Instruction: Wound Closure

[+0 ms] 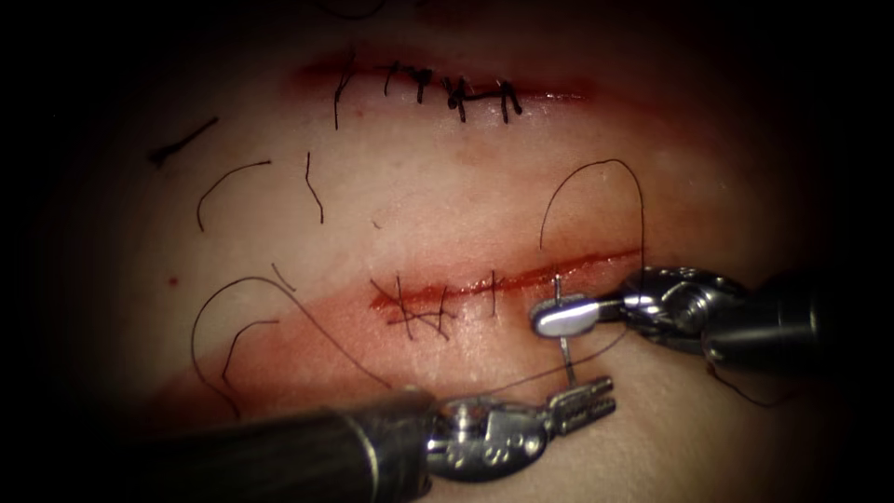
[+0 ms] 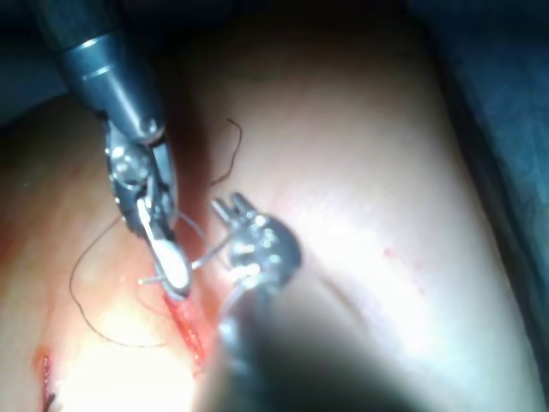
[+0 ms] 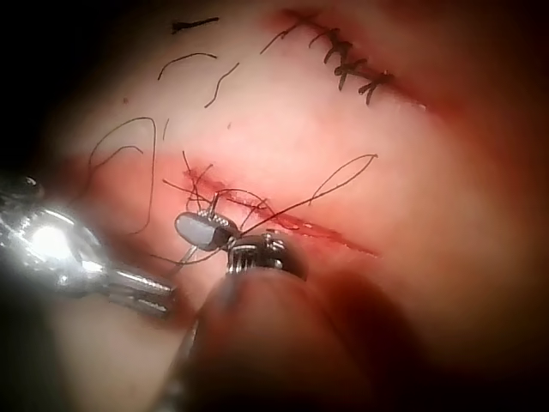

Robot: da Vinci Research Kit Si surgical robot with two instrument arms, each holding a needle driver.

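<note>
Needle (image 1: 562,328) upright just below the cut (image 1: 521,279), blunt end up at its lip. Gripped mid-curve by right tool (image 1: 563,317), jaws clamped; lower end beside left tool (image 1: 587,399), jaws slightly apart, empty. Thread (image 1: 596,200) looping above, over tissue (image 1: 438,196).

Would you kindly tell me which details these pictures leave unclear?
- Needle: in the endoscope view, the right tool covers the needle's upper stretch, so whether it enters the tissue by the cut is unclear.
- Left tool: its jaws meet the needle's lower end; a firm grip cannot be confirmed.
- Thread: where it joins the needle is too fine to trace.
</note>
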